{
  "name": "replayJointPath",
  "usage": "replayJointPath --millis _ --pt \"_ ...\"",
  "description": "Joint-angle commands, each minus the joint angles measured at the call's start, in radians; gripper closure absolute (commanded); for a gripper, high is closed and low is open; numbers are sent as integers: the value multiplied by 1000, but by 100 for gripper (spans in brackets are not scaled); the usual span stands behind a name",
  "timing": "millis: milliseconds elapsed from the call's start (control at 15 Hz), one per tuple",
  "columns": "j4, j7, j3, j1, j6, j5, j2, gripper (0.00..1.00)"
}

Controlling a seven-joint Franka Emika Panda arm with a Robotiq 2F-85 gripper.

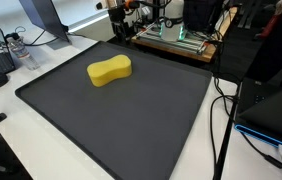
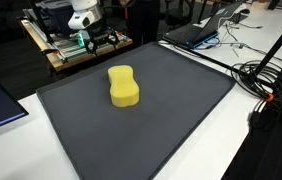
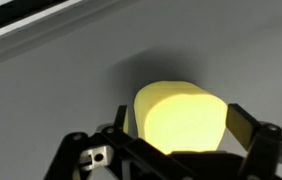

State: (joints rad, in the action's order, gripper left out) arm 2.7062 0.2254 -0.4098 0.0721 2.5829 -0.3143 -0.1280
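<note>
The gripper (image 3: 181, 135) hangs above the far side of a dark mat (image 1: 161, 120), its jaws spread as wide as they go and holding nothing. No part of them touches anything. The yellow sponge (image 1: 110, 71) is the thing nearest to it. It lies flat on the mat, toward the far left in an exterior view and well clear of the mat's edges, with bare mat all around it. In the wrist view the sponge sits centred between the two fingers (image 3: 243, 128) but ahead of them, apart from both. To close in on the sponge well, the arm should probably keep that centring on the way down, so that one finger passes each side of the narrow waist. It should also stop just short of the mat rather than press into it. The sponge is soft and light — a finger landing on top would squash or tip it, and a glancing touch could slide it across the mat.
</note>
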Motion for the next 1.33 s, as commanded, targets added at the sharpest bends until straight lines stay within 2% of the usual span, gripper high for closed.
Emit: replayJointPath --millis 0,267,533,1000,1267 --pt "-116 216 -11 -93 -120 -237 98 0" --pt "-260 276 26 -233 -243 -327 234 0" --pt "-420 276 88 -337 -305 -395 366 0" --pt "-668 337 196 -485 -346 -441 553 0" --pt "-786 315 220 -531 -416 -398 617 0"
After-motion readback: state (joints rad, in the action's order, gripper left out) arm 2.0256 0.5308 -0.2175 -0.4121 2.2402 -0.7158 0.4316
